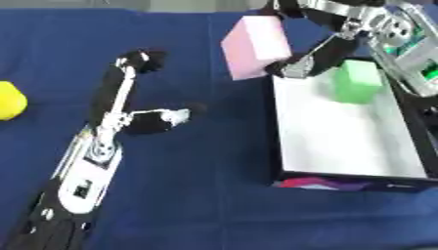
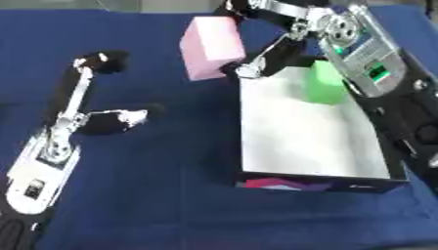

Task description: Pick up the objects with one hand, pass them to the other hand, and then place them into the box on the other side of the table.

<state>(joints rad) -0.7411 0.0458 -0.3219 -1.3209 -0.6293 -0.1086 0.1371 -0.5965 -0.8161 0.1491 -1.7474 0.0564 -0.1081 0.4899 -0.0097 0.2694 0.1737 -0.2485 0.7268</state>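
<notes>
A pink block (image 1: 255, 45) hangs just left of the box's far left corner, pinched between the fingers and thumb of my right hand (image 1: 318, 34), which reaches in from the upper right. A green block (image 1: 356, 80) stands inside the white-floored box (image 1: 342, 132) at its far end. My left hand (image 1: 128, 105) lies over the blue cloth at centre left, fingers bent and spread, holding nothing. A yellow object (image 1: 10, 100) shows at the left edge.
The blue cloth (image 1: 197, 195) covers the whole table. The box has dark walls and a coloured front face (image 1: 334, 184). My right forearm (image 2: 385, 78) runs along the box's right side.
</notes>
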